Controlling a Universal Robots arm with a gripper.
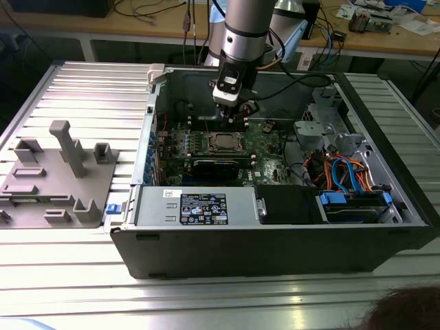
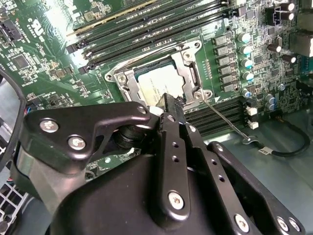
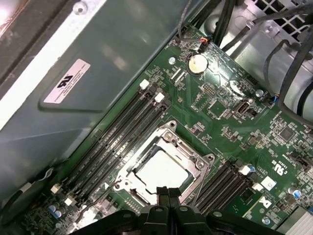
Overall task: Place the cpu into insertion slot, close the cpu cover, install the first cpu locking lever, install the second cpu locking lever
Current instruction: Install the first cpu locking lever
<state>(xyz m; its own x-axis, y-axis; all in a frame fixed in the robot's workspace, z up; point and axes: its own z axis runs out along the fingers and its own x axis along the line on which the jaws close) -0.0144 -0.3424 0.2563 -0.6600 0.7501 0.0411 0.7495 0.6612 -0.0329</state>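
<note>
The cpu (image 2: 157, 83) (image 3: 163, 171) lies flat in the insertion slot (image 1: 223, 142) of the green motherboard, silver top up. The cpu cover (image 2: 190, 73) (image 3: 194, 157) is down around it as a metal frame. One thin locking lever (image 2: 228, 121) sticks out from the socket's corner, clear of the frame. Another lever (image 2: 146, 55) runs along the socket's edge. My gripper (image 1: 236, 113) (image 2: 171, 104) (image 3: 168, 192) hovers just above the socket's edge, fingers pressed together and holding nothing.
The open computer case (image 1: 275, 247) has walls all round. Long black memory slots (image 3: 122, 132) flank the socket. Cables and a drive cage (image 1: 344, 172) fill the exterior view's right. A grey fixture (image 1: 58, 172) stands on the table at that view's left.
</note>
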